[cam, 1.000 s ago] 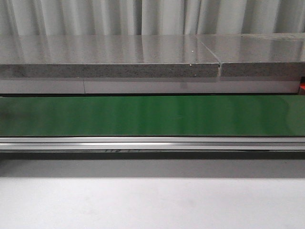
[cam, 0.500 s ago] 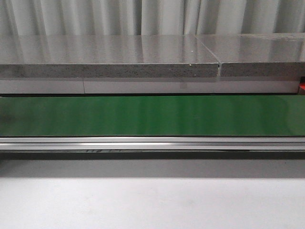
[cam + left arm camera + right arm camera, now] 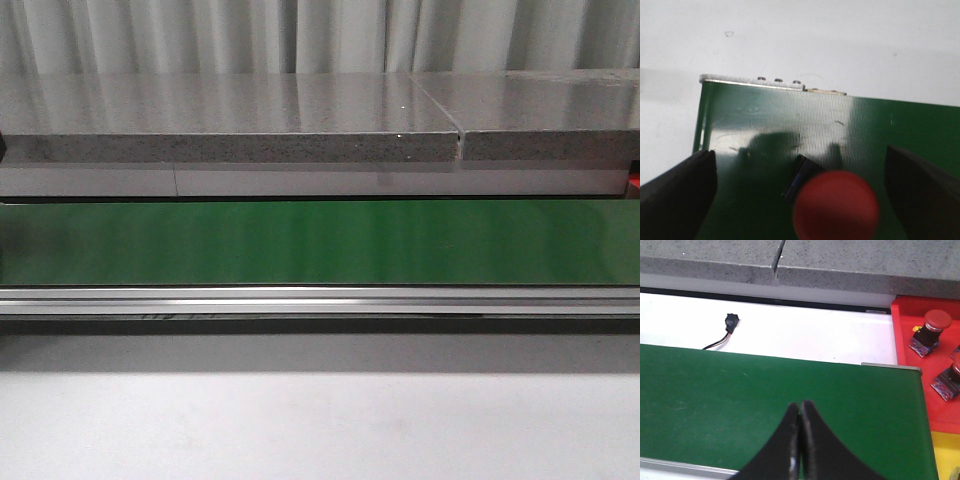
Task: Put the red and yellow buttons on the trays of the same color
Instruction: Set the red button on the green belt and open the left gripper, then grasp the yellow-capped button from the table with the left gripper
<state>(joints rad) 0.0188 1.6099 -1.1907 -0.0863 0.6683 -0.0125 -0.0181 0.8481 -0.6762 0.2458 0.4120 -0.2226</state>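
In the left wrist view a red button (image 3: 836,206) on a dark base sits on the green belt (image 3: 770,115), near the belt's end. My left gripper (image 3: 800,192) is open, its fingers wide on either side of the button and not touching it. In the right wrist view my right gripper (image 3: 800,412) is shut and empty above the green belt (image 3: 740,395). A red tray (image 3: 925,365) beside that belt's end holds two red buttons (image 3: 932,325). A corner of a yellow tray (image 3: 946,455) shows beside it. Neither gripper shows in the front view.
The front view shows the green belt (image 3: 320,242) with a metal rail (image 3: 320,300) before it and a grey stone slab (image 3: 230,120) behind. A small black connector on a wire (image 3: 730,322) lies on the white table behind the belt.
A dark shape has come into the front view's far left edge. Nothing else has visibly changed.
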